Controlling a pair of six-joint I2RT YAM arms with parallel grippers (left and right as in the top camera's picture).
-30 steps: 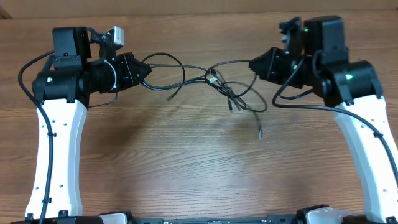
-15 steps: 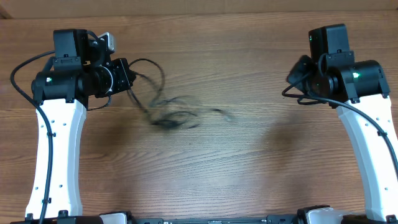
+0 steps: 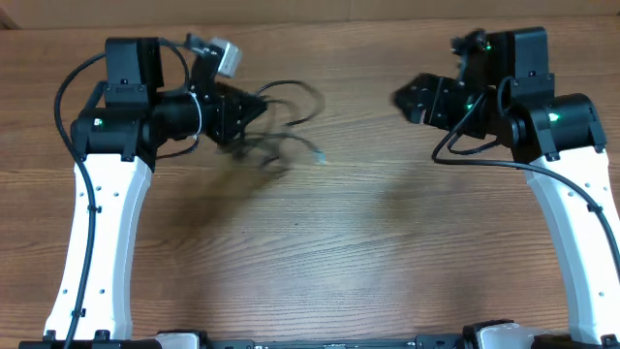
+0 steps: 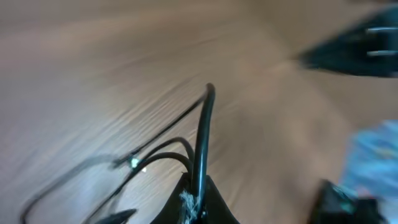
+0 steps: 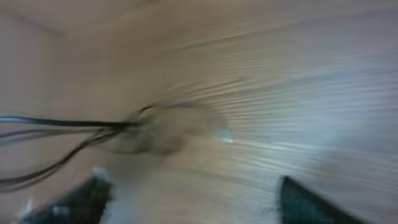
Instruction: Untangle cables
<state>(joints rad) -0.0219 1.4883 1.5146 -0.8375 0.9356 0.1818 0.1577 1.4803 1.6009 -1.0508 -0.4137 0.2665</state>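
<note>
Trailing cables (image 3: 279, 145): all gathered at the left side of the desk (image 3: 320, 252), just off the tip of the left pincer (image 3: 254, 105) and well apart from the right one. They are smeared by motion, so the strands cannot be counted.
Plug (image 3: 320, 160): one pale-tipped end sticks out of the bunch toward the middle of the desk.
Left pincer: pressed together on the cables (the wrist view shows a strand rising straight out of the closed tips).
Right pincer (image 3: 405, 97): spread, nothing between its fingers. Its wrist view shows both fingers wide apart over bare wood, with the cables reaching in from the left edge.
Change, one second back: the cables hung as a span between both pincers, with the tangle in the middle.
Change, half a second back: the right pincer had let go and drawn away, and the bunch was whipping toward the left arm.
Change, now: the right arm is back in toward the centre and the left arm has shifted inward too.
Meaning for task: the two-sided pull is over and only one end is held. The bunch reads as still knotted, not laid out (judgement only, blur hides the crossings).
Next need: likely a fresh hold for the right pincer, probably on the free plug, once the cables settle.
</note>
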